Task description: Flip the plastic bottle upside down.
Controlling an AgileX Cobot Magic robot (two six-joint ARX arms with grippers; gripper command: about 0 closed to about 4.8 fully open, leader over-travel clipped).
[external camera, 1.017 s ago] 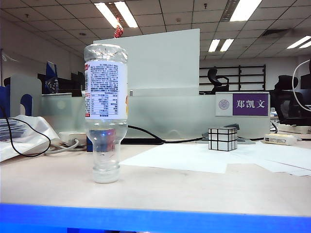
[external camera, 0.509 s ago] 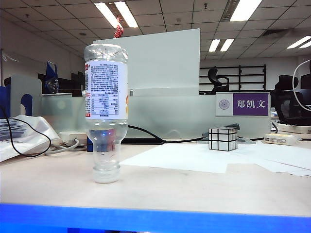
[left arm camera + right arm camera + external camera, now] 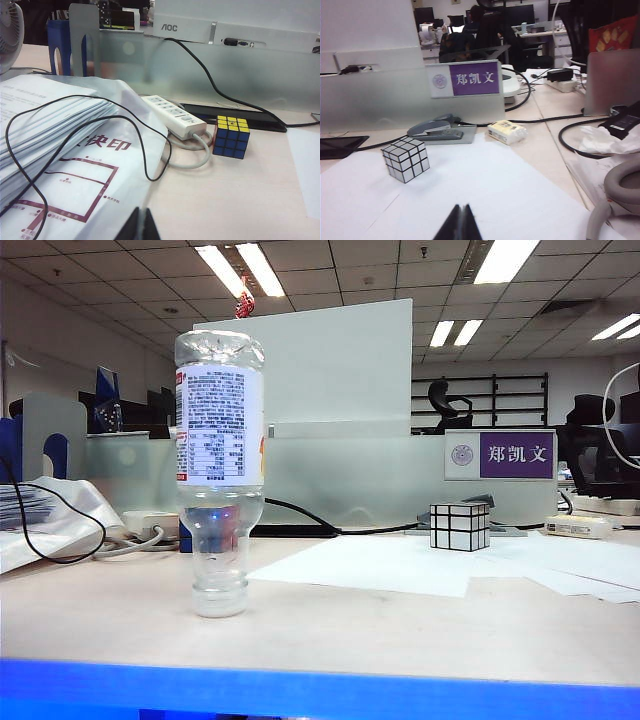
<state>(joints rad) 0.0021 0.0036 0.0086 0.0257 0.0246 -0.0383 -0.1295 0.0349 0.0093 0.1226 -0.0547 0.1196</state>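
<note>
Exterior view shows the plastic bottle (image 3: 220, 475) standing inverted on the desk (image 3: 400, 625), its white cap down on the wood and its clear base up, the label's small print facing the camera. Across the last second it has barely shifted in this view: it stands in the same spot, upright on its cap, with neither arm anywhere near it. Judged from that, the flip looks finished and the bottle is balancing by itself; what remains is only for the arms to keep clear.

No arm appears in the exterior view. The left claw (image 3: 140, 225) shows only as two dark tips pressed together at the edge of its wrist view, holding nothing, hanging low over a plastic-wrapped stack of papers (image 3: 50, 150) with a black cable (image 3: 100, 120) looped across it; a white power strip (image 3: 175, 117) and a coloured puzzle cube (image 3: 231, 136) lie beyond it. The right claw (image 3: 460, 224) is likewise closed tip to tip and empty, low above a white sheet of paper (image 3: 485, 195), looking level toward a silver mirror cube (image 3: 406, 159), a stapler (image 3: 437, 131) and a purple name plate (image 3: 466, 78). The bottle is in neither wrist view, so both claws point away from it.
</note>
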